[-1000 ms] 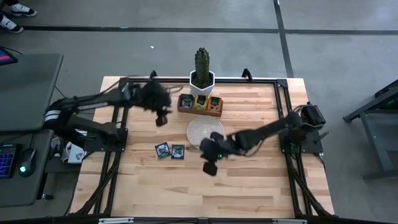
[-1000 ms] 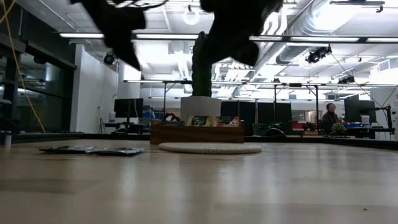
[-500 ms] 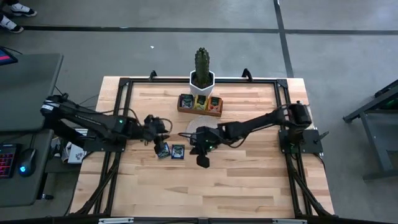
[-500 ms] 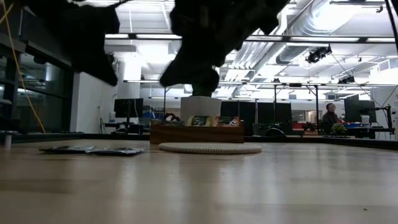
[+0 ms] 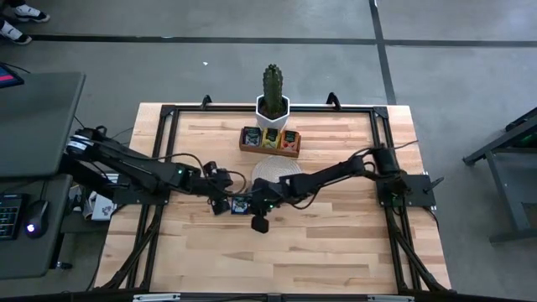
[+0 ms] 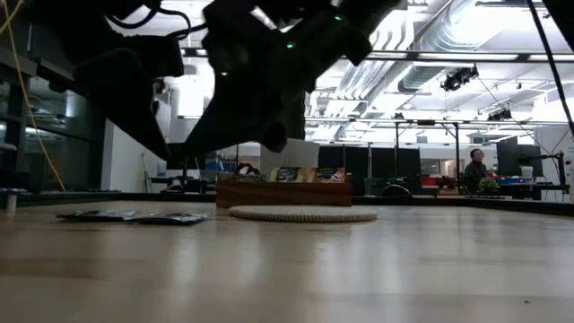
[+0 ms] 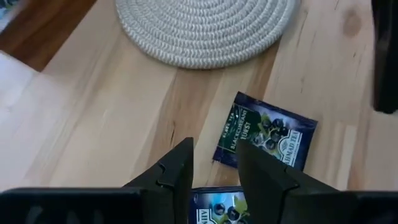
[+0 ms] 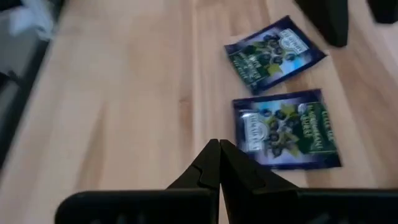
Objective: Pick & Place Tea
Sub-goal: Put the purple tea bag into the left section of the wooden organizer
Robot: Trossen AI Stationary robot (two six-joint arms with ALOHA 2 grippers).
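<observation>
- Two dark blue tea sachets [image 5: 220, 204] [image 5: 239, 204] lie flat on the bench [image 5: 336, 252], side by side and just apart, close to the round woven mat [image 5: 273, 170].
- One sachet lies square to the bench edges — the other is turned a little askew.
- Left gripper [image 7: 214, 165] hangs over the sachets beside the mat, fingers apart, holding nothing.
- Right gripper [image 8: 219, 163] is on the pair's mat side, fingers pressed together, empty.
- More sachets stand in the wooden tray [image 5: 268, 139] beyond the mat.
</observation>
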